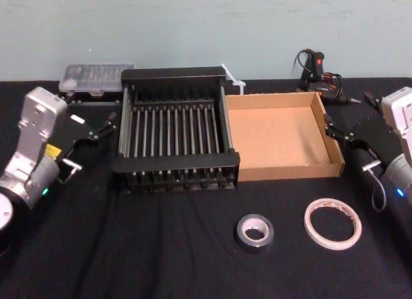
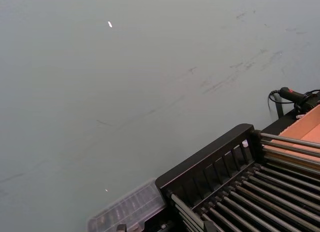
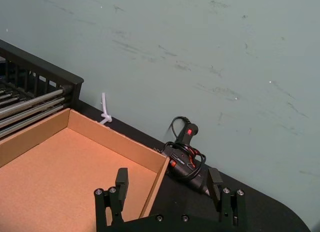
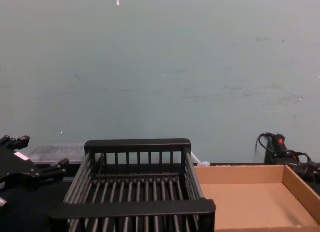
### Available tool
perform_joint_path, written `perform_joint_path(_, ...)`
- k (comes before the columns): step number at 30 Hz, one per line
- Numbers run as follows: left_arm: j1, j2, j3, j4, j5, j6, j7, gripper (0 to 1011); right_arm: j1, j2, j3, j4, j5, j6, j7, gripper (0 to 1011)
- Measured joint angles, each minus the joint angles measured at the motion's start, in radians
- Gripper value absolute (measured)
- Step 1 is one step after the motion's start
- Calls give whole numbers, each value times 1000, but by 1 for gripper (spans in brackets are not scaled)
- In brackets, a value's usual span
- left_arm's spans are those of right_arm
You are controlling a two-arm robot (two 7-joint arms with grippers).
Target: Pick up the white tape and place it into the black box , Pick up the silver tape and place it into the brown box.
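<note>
Corded tool [image 1: 312,66] behind brown box [image 1: 283,172], clear case [image 1: 93,77] behind black box [image 1: 174,73].

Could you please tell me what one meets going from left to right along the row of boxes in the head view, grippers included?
left gripper, open → black box → brown box → right gripper, open

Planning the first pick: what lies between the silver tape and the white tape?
Nothing: in the head view, only bare black table separates the silver tape from the white tape.
</note>
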Motion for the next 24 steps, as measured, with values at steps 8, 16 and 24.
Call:
perform_joint_path(8,0,0,0,0,0,0,0,1002,0,0,0,0,0,0,0,1002)
perform_joint_path(16,0,0,0,0,0,0,0,1001,0,0,0,0,0,0,0,1002)
perform_joint_path(24,0,0,0,0,0,0,0,1002,0,0,0,0,0,0,0,1002)
